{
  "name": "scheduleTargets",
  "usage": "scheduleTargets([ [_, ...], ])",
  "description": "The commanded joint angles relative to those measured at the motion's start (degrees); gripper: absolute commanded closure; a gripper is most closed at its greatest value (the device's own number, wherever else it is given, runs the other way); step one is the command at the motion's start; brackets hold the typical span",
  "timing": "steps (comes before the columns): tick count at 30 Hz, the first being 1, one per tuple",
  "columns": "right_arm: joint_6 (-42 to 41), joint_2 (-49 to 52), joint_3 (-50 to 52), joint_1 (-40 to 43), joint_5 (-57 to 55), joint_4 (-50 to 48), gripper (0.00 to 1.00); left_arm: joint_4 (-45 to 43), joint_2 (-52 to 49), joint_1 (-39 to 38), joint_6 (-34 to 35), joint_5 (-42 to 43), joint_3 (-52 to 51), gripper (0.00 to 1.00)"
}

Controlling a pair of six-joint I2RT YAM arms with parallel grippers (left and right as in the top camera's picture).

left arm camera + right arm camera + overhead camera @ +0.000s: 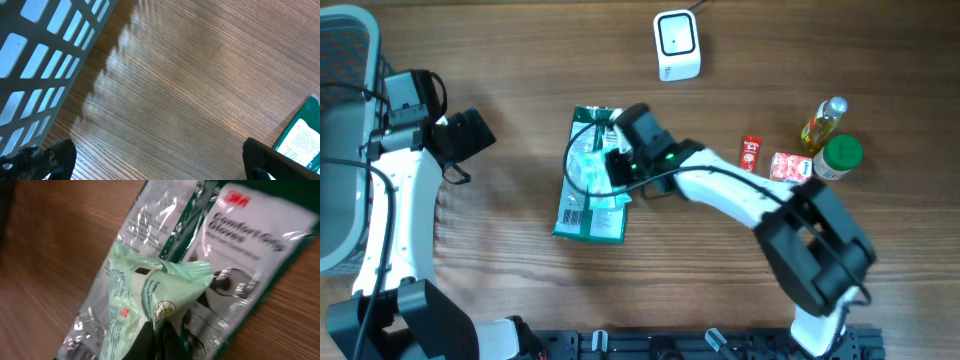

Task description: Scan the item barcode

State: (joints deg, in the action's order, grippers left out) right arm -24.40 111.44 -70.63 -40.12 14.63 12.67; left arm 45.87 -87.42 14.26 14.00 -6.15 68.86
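while the left gripper (160, 162) hangs spread wide over the table (190, 75),
the right gripper (157, 337) pinches a pale green packet (145, 295) over the gloves pack (250, 235).

Brown wood-grain tabletop (650, 300) fills all views. Light even, soft sheen on the grain. Pale grey slotted plastic basket (340, 150) at left edge throws a toothed shadow.

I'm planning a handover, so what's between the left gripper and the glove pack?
Only bare table: in the overhead view nothing lies between the left gripper and the glove pack, and the left wrist view shows just wood there.
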Motion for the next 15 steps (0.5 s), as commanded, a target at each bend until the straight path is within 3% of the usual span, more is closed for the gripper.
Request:
scheduleTargets([
  [1,-4.5,-11.63,-0.2,4.02,2.1,2.93,0.96,-0.15,0.42,0.26,-0.74,-0.15,0.52,0.0],
  [6,-17.44,-16.61,-0.17,8.68,1.64,13.92,0.96,-0.15,0.42,0.26,-0.74,-0.15,0.52,0.0],
  [9,-32.57,-16.04,1.31,8.81,-3.28,19.89,0.96,-0.15,0.42,0.26,-0.74,-0.15,0.52,0.0],
  [14,-69.18,-16.04,10.16,6.86,-7.82,23.91,0.96,-0.15,0.42,0.26,-0.74,-0.15,0.52,0.0],
  [15,-70.88,-16.04,11.1,6.62,-7.82,23.87,0.94,-0.15,0.42,0.26,-0.74,-0.15,0.52,0.0],
])
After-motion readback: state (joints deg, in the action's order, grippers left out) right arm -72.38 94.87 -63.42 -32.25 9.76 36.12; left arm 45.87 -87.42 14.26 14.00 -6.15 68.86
